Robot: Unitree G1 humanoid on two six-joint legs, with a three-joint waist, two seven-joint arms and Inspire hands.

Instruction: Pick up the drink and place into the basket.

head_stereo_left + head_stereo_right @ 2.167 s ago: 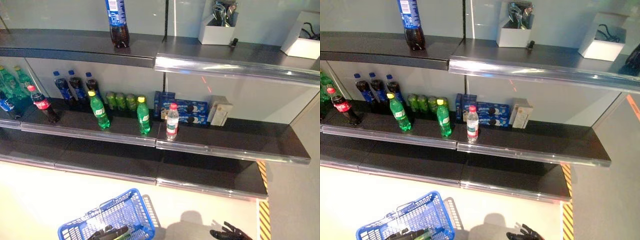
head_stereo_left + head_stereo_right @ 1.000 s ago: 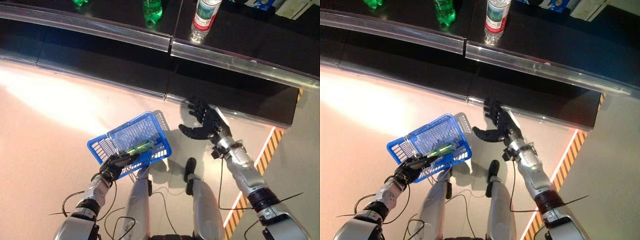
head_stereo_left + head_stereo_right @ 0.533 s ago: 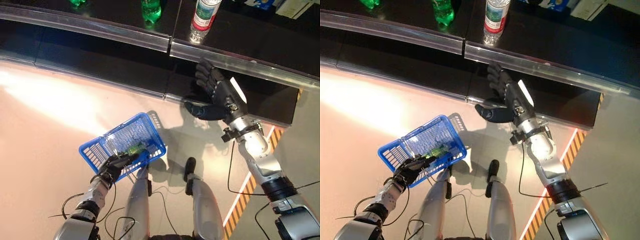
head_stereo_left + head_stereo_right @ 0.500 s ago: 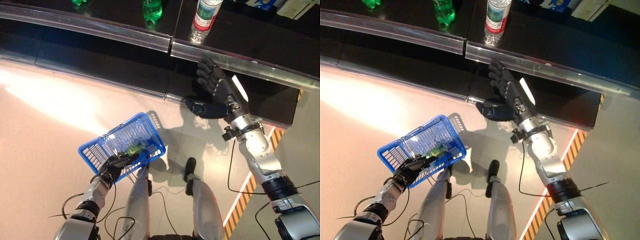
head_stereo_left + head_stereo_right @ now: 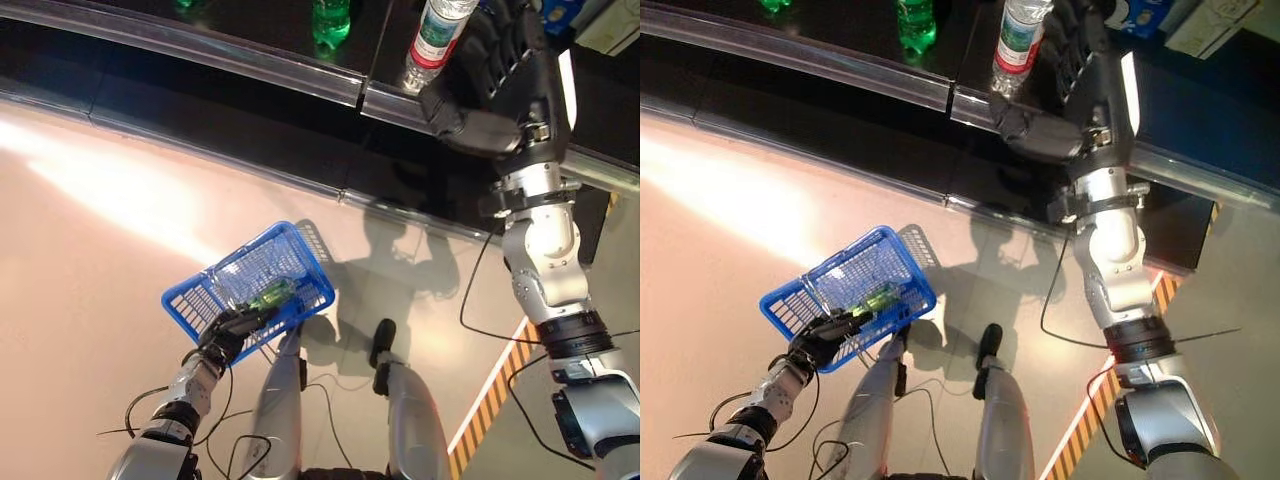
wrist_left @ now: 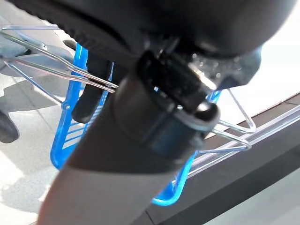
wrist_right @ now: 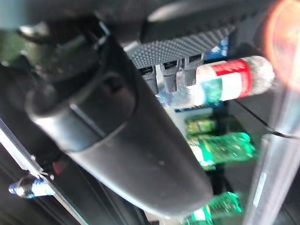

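A clear water bottle [image 5: 437,35] with a red and green label stands at the front edge of the dark shelf. My right hand [image 5: 505,75] is open and raised to the shelf, just right of the bottle, with its thumb [image 5: 460,120] reaching under and in front of it. In the right wrist view the bottle [image 7: 229,79] lies just past the straight fingers [image 7: 187,47]. My left hand [image 5: 228,328] is shut on the wire handles [image 6: 61,70] of the blue basket [image 5: 250,280], which hangs low at the left. A green drink [image 5: 268,296] lies in it.
Green bottles [image 5: 332,20] stand on the shelf left of the water bottle. A shiny metal rail [image 5: 260,70] runs along the shelf front, with a lower dark shelf [image 5: 230,130] beneath. Blue boxes [image 5: 1135,15] sit behind my right hand. Yellow-black floor tape [image 5: 490,400] runs at the right.
My right hand has risen from below the shelf rail up to the water bottle. The blue basket stays low at the left.
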